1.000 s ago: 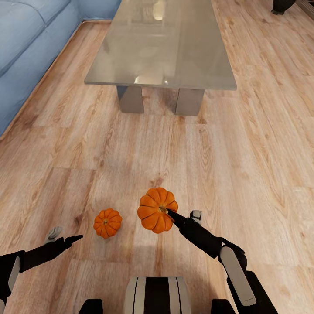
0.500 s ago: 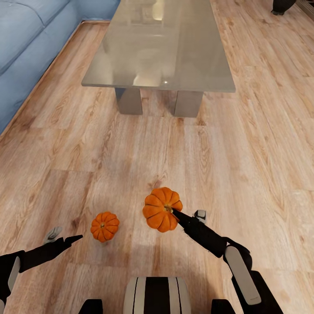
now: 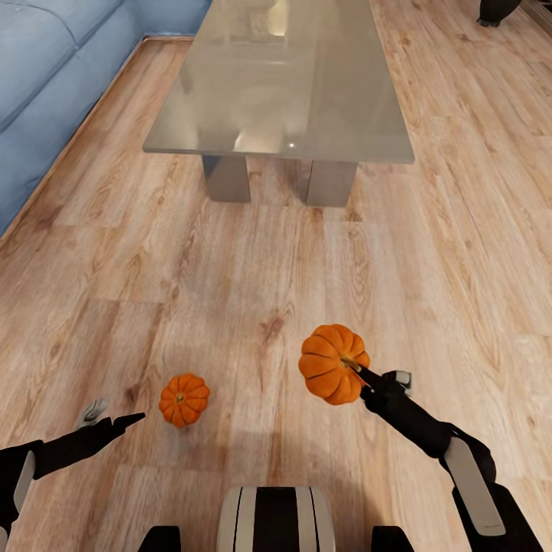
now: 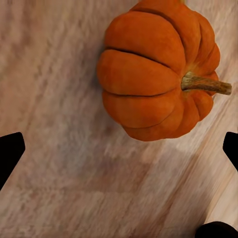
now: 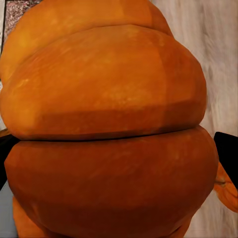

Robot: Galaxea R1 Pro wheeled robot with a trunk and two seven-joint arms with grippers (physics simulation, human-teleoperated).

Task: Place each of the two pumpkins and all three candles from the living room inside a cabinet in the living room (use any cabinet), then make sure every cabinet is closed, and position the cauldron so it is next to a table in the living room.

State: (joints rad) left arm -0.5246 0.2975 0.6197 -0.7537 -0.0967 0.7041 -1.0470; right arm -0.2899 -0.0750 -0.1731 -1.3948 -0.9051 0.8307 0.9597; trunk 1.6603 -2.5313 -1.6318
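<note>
Head view: the right gripper (image 3: 359, 376) is clamped on the stem end of a pumpkin (image 3: 331, 363), holding it clear of the wooden floor (image 3: 429, 253), to the right of the robot's trunk. The second pumpkin (image 3: 184, 399) sits on the floor to the left, well apart from the held one. The left gripper (image 3: 115, 416) hovers just beside it with its fingers spread apart and nothing between them.

In the left wrist view that floor pumpkin (image 4: 158, 74) lies ahead of the parted fingertips (image 4: 11, 153), its short brown stem (image 4: 206, 85) pointing sideways. The right wrist view has the held pumpkin (image 5: 109, 129) pressed close to the lens.

Farther ahead stands the coffee table (image 3: 284, 84) with its glossy grey top and block-shaped legs. A blue sofa (image 3: 46, 69) runs along the left side. At the far right corner the base of a black object (image 3: 497, 11) shows, too cropped to identify.
</note>
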